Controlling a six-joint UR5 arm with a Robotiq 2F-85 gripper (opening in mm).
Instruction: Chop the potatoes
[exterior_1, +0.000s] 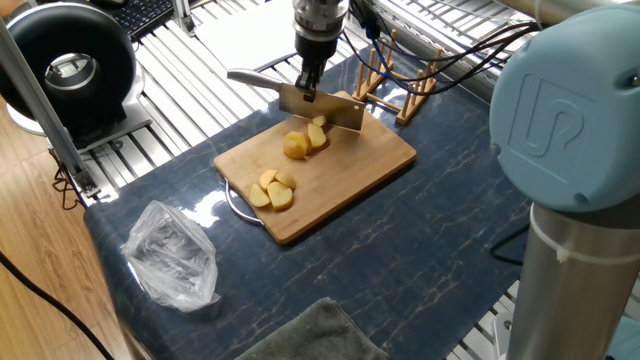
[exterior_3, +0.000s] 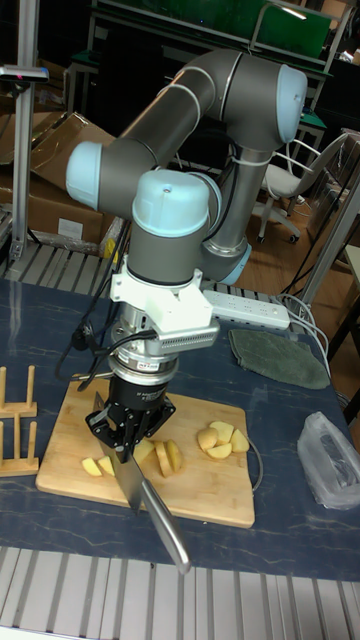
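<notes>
Gripper (exterior_1: 308, 88) of the grey-and-blue UR5 arm (exterior_3: 180, 200) hangs over the far half of the bamboo board (exterior_1: 350, 180), its fingers clamped on a cleaver (exterior_1: 325, 107). Blade points toward 3 o'clock and the silver handle (exterior_1: 250, 76) toward 9 o'clock in the fixed view; the cutting edge sits down at the board between potato pieces.

Dark blue marbled table (exterior_1: 420, 270) carries the board near its middle, with bare surface open from 3 to 6 o'clock of the board.

At 7 o'clock, well apart from the board, lies a crumpled clear plastic bag (exterior_1: 172, 255); a grey cloth (exterior_1: 310, 335) pokes in at the table's near edge.

A wooden rack (exterior_1: 400, 90) stands just beyond the board's far corner at 1 o'clock, close to the blade's tip.

On the board, the potatoes form two groups: one cluster (exterior_1: 305, 140) beside the blade toward the far side, another of cut slices (exterior_1: 271, 190) near the board's 8 o'clock edge. In the tall fixed view a small piece (exterior_3: 96, 466) lies apart, near the rack-side end of the board.
</notes>
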